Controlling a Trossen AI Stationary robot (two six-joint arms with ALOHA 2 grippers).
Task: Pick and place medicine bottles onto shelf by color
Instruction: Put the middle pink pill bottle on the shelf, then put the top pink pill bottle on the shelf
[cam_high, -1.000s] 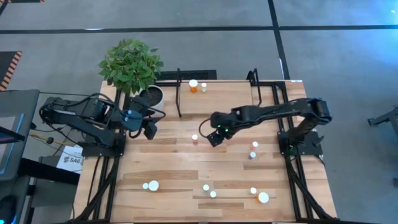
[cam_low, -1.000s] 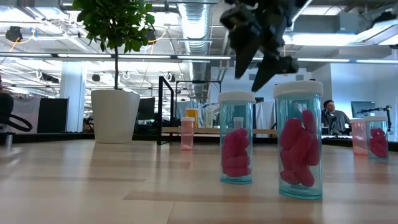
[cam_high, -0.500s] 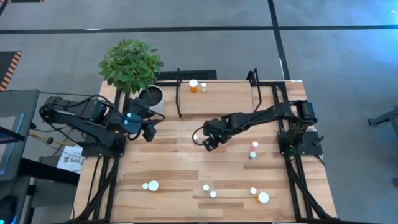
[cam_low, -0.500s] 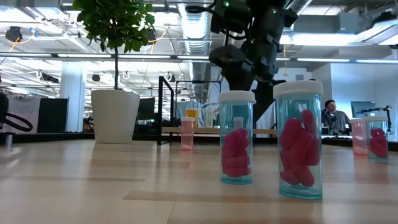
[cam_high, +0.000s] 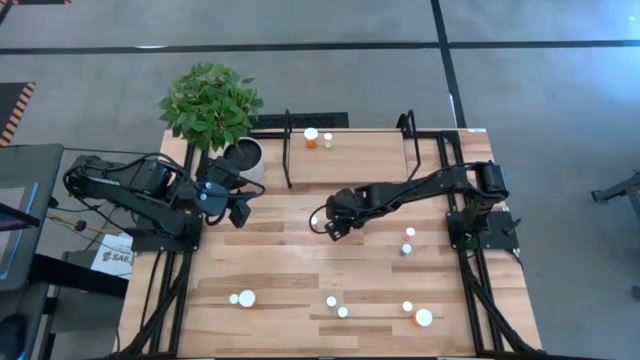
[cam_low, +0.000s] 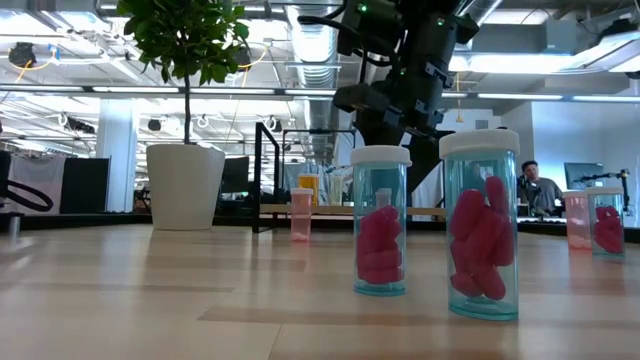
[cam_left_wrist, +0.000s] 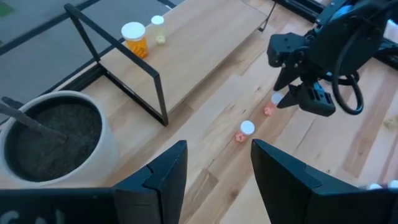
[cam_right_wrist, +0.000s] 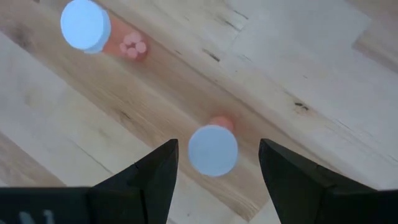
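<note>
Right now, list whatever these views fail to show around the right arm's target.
- High view: the right gripper covers the small bottle it hangs over.
- Low view: teal bottles in front block that spot.
- Right wrist view: fingers open either side of its cap; the bottle's body is mostly hidden beneath.

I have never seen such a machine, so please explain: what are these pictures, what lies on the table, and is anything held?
Two dark robot arms work at a wooden plank table. One camera looks down from above, one looks level across the tabletop, and one sits on each wrist. Small white-capped medicine bottles stand scattered; two stand on the light wooden shelf, beside a potted green plant. The right gripper hangs open around a pinkish-red bottle, not yet gripping it. The left gripper waits open near the plant. Nothing is held.
</note>
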